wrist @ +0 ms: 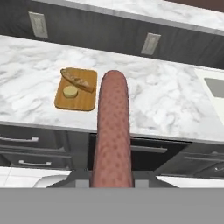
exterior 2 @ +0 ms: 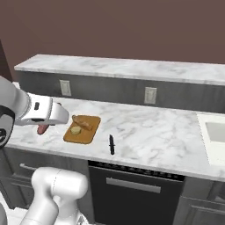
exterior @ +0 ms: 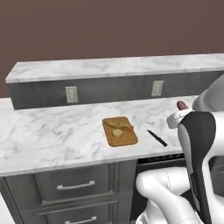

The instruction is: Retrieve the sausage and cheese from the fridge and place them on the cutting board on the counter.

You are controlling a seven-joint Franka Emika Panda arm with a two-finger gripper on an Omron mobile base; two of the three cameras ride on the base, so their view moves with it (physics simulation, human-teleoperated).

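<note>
Reddish-brown speckled sausage (wrist: pixel 113 131), orange-brown cutting board (wrist: pixel 83 103), yellowish cheese (wrist: pixel 70 91), white grey-veined marble counter (wrist: pixel 166 105), black knife (exterior 2: pixel 111 144)

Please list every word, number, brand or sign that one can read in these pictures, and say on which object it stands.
None can be read: the cutting board, the knife, the wall outlets, the drawers and the counter all show plain surfaces without any text.

The cutting board (exterior: pixel 120 131) lies on the counter (exterior: pixel 52 135), with the cheese (exterior: pixel 117 133) on it and a bread piece (exterior: pixel 119 124) at the cheese's 12 o'clock. A knife (exterior: pixel 157 138) lies at the board's 3 o'clock. The sink (exterior 2: pixel 217 134) sits further toward 3 o'clock. The sausage (wrist: pixel 113 131) is held above the counter's front edge.
</note>
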